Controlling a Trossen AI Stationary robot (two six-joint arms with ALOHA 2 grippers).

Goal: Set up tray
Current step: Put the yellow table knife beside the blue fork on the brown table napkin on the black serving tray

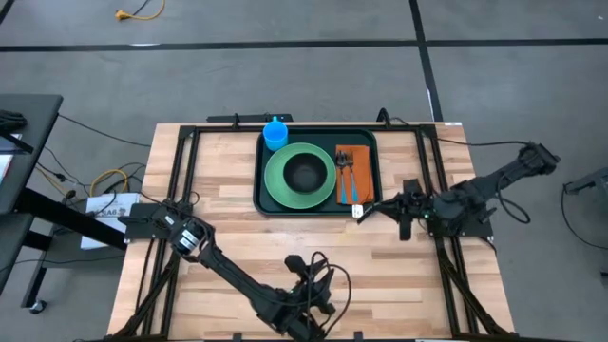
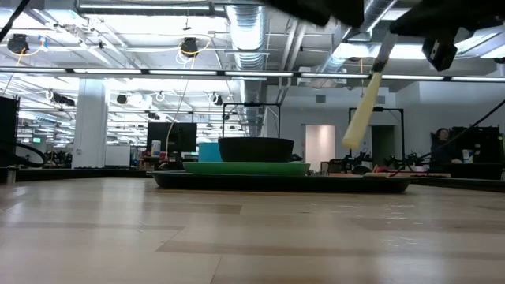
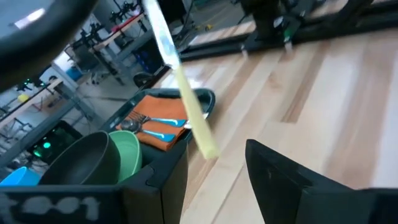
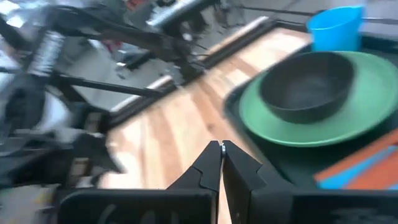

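tray (image 1: 318, 204): dark green, sits at the far middle of the wooden table (image 1: 237, 247), pretty much full already

on the tray: light-green plate (image 1: 299, 177) with a dark bowl (image 1: 304, 172) on it, blue cup (image 1: 275, 134) in the far-left corner, orange napkin (image 1: 354, 173) along the right side with blue-handled fork and spoon (image 1: 345, 176) lying on top

right gripper (image 1: 359, 211): hanging just off the tray's near-right corner, fingers pinched together on a knife (image 2: 364, 110) with a pale yellowish handle; it dangles tilted, clear of the tabletop

in the way: the napkin strip is taken up by the cutlery, and the tray rim is right beside the knife

left gripper (image 1: 318, 268): moving well above the near middle of the table, well apart from the tray; honestly can't tell how its fingers stand

open room: big bare stretch of wood between the tray and the near edge, plus both sides of the tray

edges: black frame rails (image 1: 185, 180) run along the table's left and right sides
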